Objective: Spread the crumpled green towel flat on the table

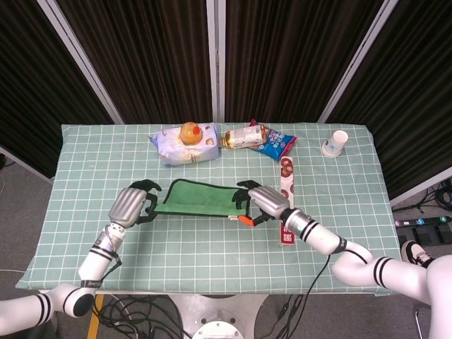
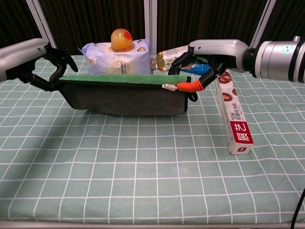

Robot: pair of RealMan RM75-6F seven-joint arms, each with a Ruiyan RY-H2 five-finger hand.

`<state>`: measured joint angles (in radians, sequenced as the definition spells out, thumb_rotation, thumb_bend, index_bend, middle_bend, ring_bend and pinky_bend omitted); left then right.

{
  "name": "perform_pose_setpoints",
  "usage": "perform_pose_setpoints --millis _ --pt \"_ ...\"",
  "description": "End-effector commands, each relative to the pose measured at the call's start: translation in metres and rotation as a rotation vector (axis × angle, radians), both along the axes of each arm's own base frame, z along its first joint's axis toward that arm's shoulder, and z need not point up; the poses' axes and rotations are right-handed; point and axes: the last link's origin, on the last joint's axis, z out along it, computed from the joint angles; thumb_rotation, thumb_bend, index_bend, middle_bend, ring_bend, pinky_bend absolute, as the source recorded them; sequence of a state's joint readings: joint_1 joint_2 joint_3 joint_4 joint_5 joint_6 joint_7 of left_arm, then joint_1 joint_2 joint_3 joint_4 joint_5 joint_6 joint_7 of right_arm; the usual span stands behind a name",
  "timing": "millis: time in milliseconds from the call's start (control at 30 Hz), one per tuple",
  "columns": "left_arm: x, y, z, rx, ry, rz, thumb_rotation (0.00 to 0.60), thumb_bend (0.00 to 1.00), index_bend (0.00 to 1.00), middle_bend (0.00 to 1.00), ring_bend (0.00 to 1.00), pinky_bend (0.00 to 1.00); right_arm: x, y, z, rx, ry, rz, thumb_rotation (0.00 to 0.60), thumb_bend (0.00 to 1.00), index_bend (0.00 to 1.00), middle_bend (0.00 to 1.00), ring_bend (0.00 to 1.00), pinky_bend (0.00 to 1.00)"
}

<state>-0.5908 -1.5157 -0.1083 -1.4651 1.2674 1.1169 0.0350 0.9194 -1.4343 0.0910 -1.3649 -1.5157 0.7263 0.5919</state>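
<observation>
The green towel (image 1: 198, 198), soft with a dark underside and trim, hangs stretched above the checked tablecloth (image 1: 212, 247) near the middle. The left hand (image 1: 129, 205) pinches its left corner, the right hand (image 1: 263, 202) its right. A long rectangular box (image 2: 231, 114) lies at right.

white arms, black joint bands, silver-backed left hand (image 1: 129, 205), black fingers (image 2: 61, 56)

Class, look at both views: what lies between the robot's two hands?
The green towel is stretched between the left hand and right hand, each holding one end. The head view shows it best; the chest view shows its dark underside hanging.
</observation>
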Motion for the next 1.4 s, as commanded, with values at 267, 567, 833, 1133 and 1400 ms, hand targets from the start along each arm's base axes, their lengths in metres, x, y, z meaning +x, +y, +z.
perform_pose_setpoints --millis 267,567,833,1133,1400 --pt "-0.014 -0.024 -0.024 -0.100 0.080 0.008 0.600 0.44 0.76 0.42 0.24 0.26 -0.022 0.031 -0.022 0.035 0.052 0.045 0.484 0.46 0.65 0.28 0.03 0.00" --pt "-0.015 -0.045 -0.036 -0.216 0.173 0.005 0.600 0.24 0.36 0.31 0.22 0.26 -0.045 0.056 -0.034 0.019 0.141 0.123 0.329 0.11 0.38 0.19 0.00 0.00" --pt "-0.006 -0.061 -0.030 -0.259 0.186 -0.029 0.530 0.09 0.25 0.23 0.18 0.24 -0.057 0.079 -0.023 -0.013 0.180 0.164 0.248 0.00 0.20 0.12 0.00 0.00" --pt "-0.005 -0.055 0.014 -0.108 0.132 0.002 0.600 0.09 0.25 0.23 0.18 0.24 -0.065 0.069 0.036 -0.276 0.181 0.126 0.470 0.02 0.19 0.14 0.00 0.00" --pt "-0.054 -0.037 0.076 0.234 0.175 0.132 0.600 0.11 0.25 0.23 0.18 0.24 -0.114 0.070 0.094 -0.516 0.285 -0.032 0.600 0.13 0.22 0.18 0.03 0.00"
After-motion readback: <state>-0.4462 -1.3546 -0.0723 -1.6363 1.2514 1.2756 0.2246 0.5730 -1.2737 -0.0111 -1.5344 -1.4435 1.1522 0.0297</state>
